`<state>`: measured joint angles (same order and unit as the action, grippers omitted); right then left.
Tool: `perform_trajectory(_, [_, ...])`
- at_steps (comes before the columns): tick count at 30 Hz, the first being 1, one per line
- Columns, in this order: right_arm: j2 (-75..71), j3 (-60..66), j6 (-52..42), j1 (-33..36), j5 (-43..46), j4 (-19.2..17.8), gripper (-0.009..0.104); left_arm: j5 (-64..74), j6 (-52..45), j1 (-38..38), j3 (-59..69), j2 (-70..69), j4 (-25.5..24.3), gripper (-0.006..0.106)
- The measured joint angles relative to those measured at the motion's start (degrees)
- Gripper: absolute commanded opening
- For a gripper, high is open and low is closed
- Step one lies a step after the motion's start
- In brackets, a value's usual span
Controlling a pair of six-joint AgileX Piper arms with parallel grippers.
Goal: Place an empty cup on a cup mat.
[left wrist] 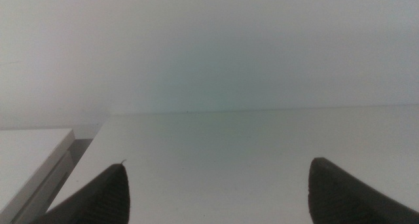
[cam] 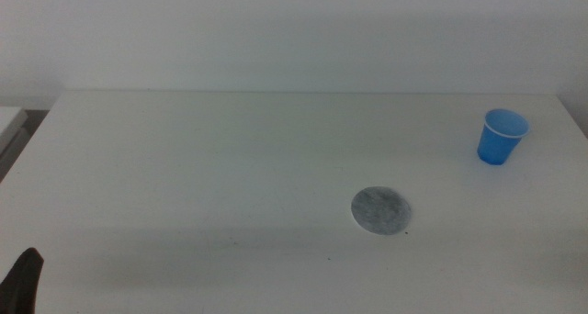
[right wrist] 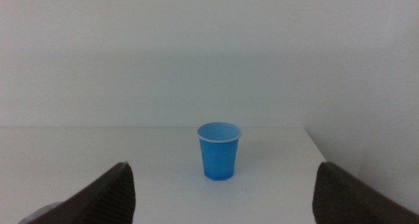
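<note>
The blue cup (cam: 502, 137) stands upright and empty at the far right of the white table. The round grey cup mat (cam: 381, 210) lies flat near the table's middle, apart from the cup. In the right wrist view the cup (right wrist: 218, 150) stands ahead of my right gripper (right wrist: 222, 188), whose jaws are wide open and empty; a sliver of the mat (right wrist: 40, 213) shows beside one jaw. My left gripper (left wrist: 216, 191) is open and empty over bare table; in the middle view only its dark tip (cam: 22, 279) shows at the bottom left corner. The right arm is out of the middle view.
The white table (cam: 230, 158) ends at a far edge against a pale wall. A second white surface (cam: 9, 121) stands beside its left edge, also seen in the left wrist view (left wrist: 26, 158).
</note>
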<state>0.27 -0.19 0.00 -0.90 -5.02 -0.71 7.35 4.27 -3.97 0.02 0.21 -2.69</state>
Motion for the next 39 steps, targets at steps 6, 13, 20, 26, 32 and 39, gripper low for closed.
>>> perform_trajectory(6, [0.0, 0.0, 1.8, 0.0, 0.0, -1.1, 0.093, 0.0, 0.0, 0.0, 0.0, 0.0, 0.0, 0.094])
perform_trajectory(13, [7.1, -12.0, 3.6, 0.0, -9.6, -1.4, 0.093, 0.0, 0.0, 0.0, 0.0, 0.0, 0.0, 0.094])
perform_trajectory(20, [33.5, -40.0, 3.7, 0.0, -37.0, 3.3, 0.093, 0.0, 0.0, 0.0, 0.0, 0.0, 0.0, 0.094])
perform_trajectory(26, [47.6, -52.6, 3.7, 0.0, -45.9, 8.6, 0.093, 0.0, 0.0, 0.0, 0.0, 0.0, 0.0, 0.094])
perform_trajectory(32, [55.0, -54.3, 3.6, 0.0, -40.8, 13.9, 0.093, 0.0, 0.0, 0.0, 0.0, 0.0, 0.0, 0.094])
perform_trajectory(39, [64.4, -57.4, 4.8, 0.0, -40.8, 12.8, 0.093, 0.0, 0.0, 0.0, 0.0, 0.0, 0.0, 0.094])
